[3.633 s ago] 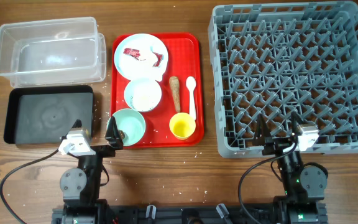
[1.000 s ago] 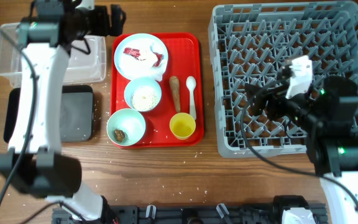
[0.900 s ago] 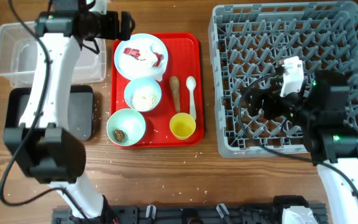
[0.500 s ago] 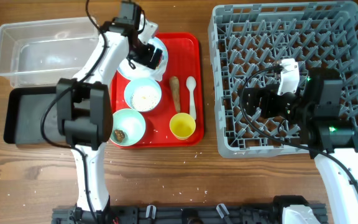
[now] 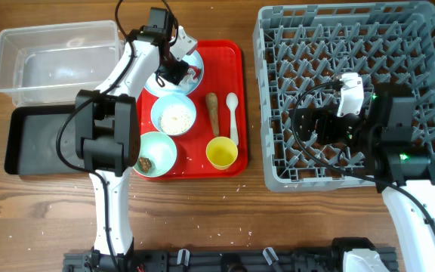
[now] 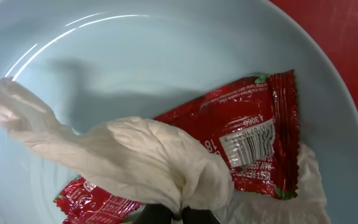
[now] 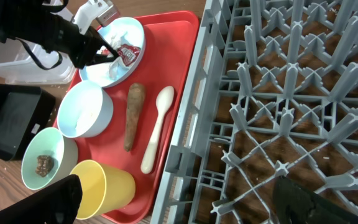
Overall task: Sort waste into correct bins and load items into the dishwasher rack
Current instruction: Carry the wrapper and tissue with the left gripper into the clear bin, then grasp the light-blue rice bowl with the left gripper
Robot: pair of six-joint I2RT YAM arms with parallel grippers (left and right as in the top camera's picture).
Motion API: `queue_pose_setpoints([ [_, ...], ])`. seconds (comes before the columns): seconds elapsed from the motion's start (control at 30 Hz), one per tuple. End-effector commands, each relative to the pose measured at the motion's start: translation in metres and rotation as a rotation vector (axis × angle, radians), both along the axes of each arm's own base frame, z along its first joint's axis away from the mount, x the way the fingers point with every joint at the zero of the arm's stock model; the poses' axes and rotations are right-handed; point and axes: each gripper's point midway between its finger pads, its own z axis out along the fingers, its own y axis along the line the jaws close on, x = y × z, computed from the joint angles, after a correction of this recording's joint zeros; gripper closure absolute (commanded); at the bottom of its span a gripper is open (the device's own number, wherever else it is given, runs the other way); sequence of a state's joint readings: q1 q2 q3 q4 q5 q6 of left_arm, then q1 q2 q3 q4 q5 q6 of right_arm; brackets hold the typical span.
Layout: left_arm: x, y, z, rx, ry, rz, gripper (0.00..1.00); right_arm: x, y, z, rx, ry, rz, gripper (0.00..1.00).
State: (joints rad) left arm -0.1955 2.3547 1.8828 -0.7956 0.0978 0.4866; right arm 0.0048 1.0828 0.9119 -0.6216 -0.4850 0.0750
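On the pale blue plate (image 6: 135, 56) my left gripper (image 6: 174, 215) is shut on the crumpled white paper (image 6: 142, 155). The paper lies over the red-and-white wrapper (image 6: 247, 118). From overhead, this gripper (image 5: 174, 66) covers most of the plate (image 5: 195, 59). My right gripper (image 5: 306, 125) hangs open and empty over the left side of the grey dishwasher rack (image 5: 353, 45). In the right wrist view, its gripper (image 7: 185, 205) straddles the rack's left wall (image 7: 185, 134), with the yellow cup (image 7: 104, 186) beside the left finger.
The red tray (image 5: 229, 57) also carries a bowl with rice (image 5: 174, 115), a mint bowl (image 5: 157, 153) with a brown lump, a brown stick (image 5: 212, 111), a white spoon (image 5: 232, 117) and the yellow cup (image 5: 221, 153). A clear tub (image 5: 51, 60) and a black tray (image 5: 40, 140) stand at the left.
My left arm swung from over the clear tub onto the plate, and its gripper has shut on the white paper. The right gripper has stayed open over the rack.
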Motion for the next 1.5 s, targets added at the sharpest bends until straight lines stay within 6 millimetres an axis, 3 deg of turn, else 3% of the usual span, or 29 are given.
queue_pose_setpoints([
  [0.0, 0.004, 0.009, -0.004, -0.015, 0.024, 0.181, 0.96, 0.004, -0.003, 0.004, -0.008, -0.007, -0.016, 0.0],
  [0.03, 0.009, 0.011, 0.01, -0.043, 0.001, 0.246, 0.96, 0.004, -0.003, 0.004, -0.008, -0.006, -0.016, 0.0],
  [0.1, 0.022, 0.019, 0.066, -0.124, -0.087, 0.388, 0.96, 0.004, -0.003, 0.003, -0.008, -0.006, -0.016, 0.0],
  [0.23, 0.018, 0.037, 0.163, -0.216, -0.231, 0.477, 0.96, 0.004, -0.003, 0.004, -0.008, -0.01, -0.016, 0.0],
  [0.33, 0.008, 0.075, 0.203, -0.238, -0.287, 0.565, 0.96, 0.005, -0.003, 0.005, -0.008, -0.012, -0.016, 0.0],
  [0.4, 0.008, 0.111, 0.208, -0.229, -0.301, 0.631, 0.96, 0.005, -0.003, 0.005, -0.008, -0.012, -0.016, 0.0],
  [0.47, 0.011, 0.154, 0.197, -0.184, -0.309, 0.656, 0.96, 0.005, -0.003, 0.005, -0.008, -0.012, -0.016, 0.0],
  [0.5, 0.013, 0.175, 0.184, -0.135, -0.303, 0.621, 0.96, 0.005, -0.003, 0.005, -0.008, -0.013, -0.016, 0.0],
  [0.63, 0.026, 0.212, 0.134, -0.032, -0.27, 0.513, 0.95, 0.005, -0.003, 0.005, -0.008, -0.013, -0.016, 0.0],
  [0.67, 0.031, 0.216, 0.121, -0.029, -0.263, 0.517, 0.79, 0.005, -0.003, 0.005, -0.008, -0.013, -0.016, 0.0],
  [0.73, 0.035, 0.217, 0.11, -0.028, -0.257, 0.517, 0.56, 0.005, -0.003, 0.005, -0.007, -0.012, -0.016, 0.0],
  [0.77, 0.037, 0.218, 0.107, -0.027, -0.259, 0.521, 0.2, 0.005, -0.003, 0.005, -0.007, -0.012, -0.016, 0.0],
  [0.8, 0.039, 0.219, 0.109, -0.032, -0.269, 0.53, 0.0, 0.005, -0.003, 0.005, -0.007, -0.012, -0.016, 0.0],
  [0.93, 0.037, 0.218, 0.126, -0.071, -0.288, 0.604, 0.0, 0.005, -0.003, 0.005, -0.008, -0.013, -0.016, 0.0],
  [1.0, 0.027, 0.211, 0.149, -0.116, -0.286, 0.677, 0.0, 0.006, -0.004, 0.004, -0.016, -0.014, -0.024, 0.0],
  [1.07, 0.001, 0.184, 0.174, -0.185, -0.226, 0.702, 0.0, 0.006, -0.005, 0.004, -0.019, -0.014, -0.027, 0.0],
  [1.1, -0.016, 0.151, 0.188, -0.301, -0.159, 0.662, 0.0, 0.006, -0.005, 0.004, -0.019, -0.017, -0.027, 0.0],
  [1.17, -0.042, 0.088, 0.196, -0.522, 0.017, 0.534, 0.0, 0.007, -0.005, 0.006, -0.018, -0.023, -0.027, 0.0],
  [1.23, -0.07, 0.05, 0.178, -0.558, 0.185, 0.503, 0.02, 0.007, -0.005, 0.006, -0.019, -0.024, -0.027, 0.0],
  [1.33, -0.114, 0.0, 0.124, -0.334, 0.346, 0.558, 0.04, 0.007, -0.005, 0.006, -0.019, -0.024, -0.027, 0.0],
  [1.4, -0.125, -0.024, 0.101, -0.23, 0.328, 0.571, 0.06, 0.007, -0.005, 0.006, -0.018, -0.023, -0.027, 0.0],
  [1.47, -0.13, -0.056, 0.074, -0.175, 0.264, 0.559, 0.15, 0.007, -0.005, 0.005, -0.018, -0.023, -0.027, 0.0],
])
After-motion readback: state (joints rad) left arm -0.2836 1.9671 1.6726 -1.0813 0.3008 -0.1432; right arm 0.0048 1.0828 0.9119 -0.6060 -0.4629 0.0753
